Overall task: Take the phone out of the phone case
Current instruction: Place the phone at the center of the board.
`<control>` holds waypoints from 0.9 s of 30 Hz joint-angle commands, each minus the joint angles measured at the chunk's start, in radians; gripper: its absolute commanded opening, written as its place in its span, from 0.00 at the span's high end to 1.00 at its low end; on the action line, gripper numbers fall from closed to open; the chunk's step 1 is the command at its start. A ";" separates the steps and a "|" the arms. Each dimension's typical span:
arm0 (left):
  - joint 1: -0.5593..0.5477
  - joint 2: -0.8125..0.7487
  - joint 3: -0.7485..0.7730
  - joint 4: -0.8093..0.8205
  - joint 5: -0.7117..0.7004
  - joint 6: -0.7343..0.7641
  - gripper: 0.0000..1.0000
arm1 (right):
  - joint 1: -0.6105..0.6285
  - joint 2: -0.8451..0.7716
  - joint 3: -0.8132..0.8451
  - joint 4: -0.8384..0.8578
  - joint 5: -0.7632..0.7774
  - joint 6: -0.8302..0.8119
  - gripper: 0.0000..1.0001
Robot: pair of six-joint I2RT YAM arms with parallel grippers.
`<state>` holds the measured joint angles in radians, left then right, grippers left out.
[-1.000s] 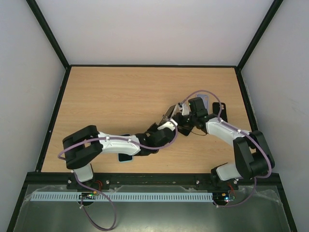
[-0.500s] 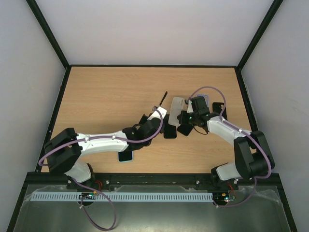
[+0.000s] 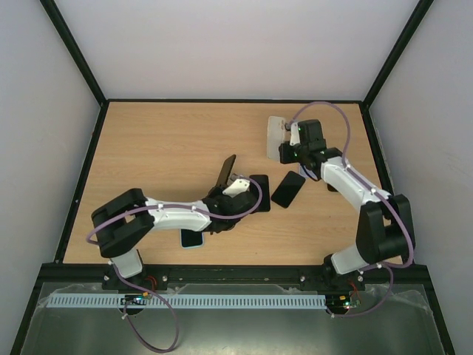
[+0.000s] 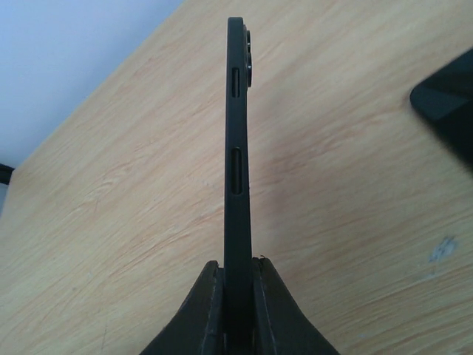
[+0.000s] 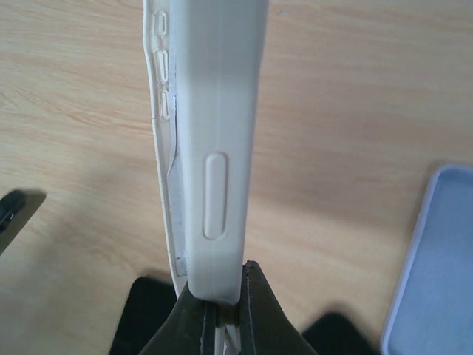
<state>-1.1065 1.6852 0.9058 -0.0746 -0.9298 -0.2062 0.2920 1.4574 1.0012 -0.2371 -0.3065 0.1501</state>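
Top external view: black phone (image 3: pixel 226 170) held edge-up over mid desk (image 3: pixel 162 140), left end effector (image 4: pixel 238 270) clamped on it. White case (image 3: pixel 276 135) gripped by right end effector (image 5: pixel 222 296), well apart. Separation judged complete. Lower each flat, clear of the other black phones (image 3: pixel 259 194).

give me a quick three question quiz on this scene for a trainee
1. True or false: the left pincer is shut on a black phone.
2. The case in the right pincer is: A white, B black, C blue.
3. Is the phone inside the case?
Key: 1 true; 2 A; 3 no, each pincer holds one of them, well apart.
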 commanded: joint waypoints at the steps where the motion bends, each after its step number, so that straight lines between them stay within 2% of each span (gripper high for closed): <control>1: -0.044 0.067 0.054 -0.062 -0.161 -0.022 0.98 | 0.000 0.113 0.088 -0.043 0.100 -0.195 0.98; 5: -0.076 0.130 0.075 -0.111 -0.177 -0.059 0.98 | -0.001 0.212 0.170 -0.121 0.094 -0.195 0.98; 8: -0.082 0.149 0.070 -0.100 -0.120 -0.087 0.98 | -0.006 0.255 0.194 -0.132 0.027 -0.211 0.98; 17: -0.082 0.166 0.046 -0.063 0.044 -0.163 0.97 | -0.035 0.399 0.263 -0.167 0.008 -0.214 0.98; 19: -0.077 0.184 0.056 -0.080 0.045 -0.176 0.92 | -0.054 0.432 0.286 -0.171 0.024 -0.227 0.98; 23: -0.062 0.156 0.051 -0.101 0.084 -0.226 0.74 | -0.102 0.505 0.343 -0.208 0.006 -0.230 0.95; 27: -0.034 0.077 0.023 -0.089 0.218 -0.262 0.62 | -0.138 0.547 0.385 -0.252 -0.070 -0.228 0.87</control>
<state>-1.1721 1.8404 0.9474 -0.1566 -0.8288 -0.4065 0.1932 1.9553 1.3418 -0.4191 -0.3599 -0.0631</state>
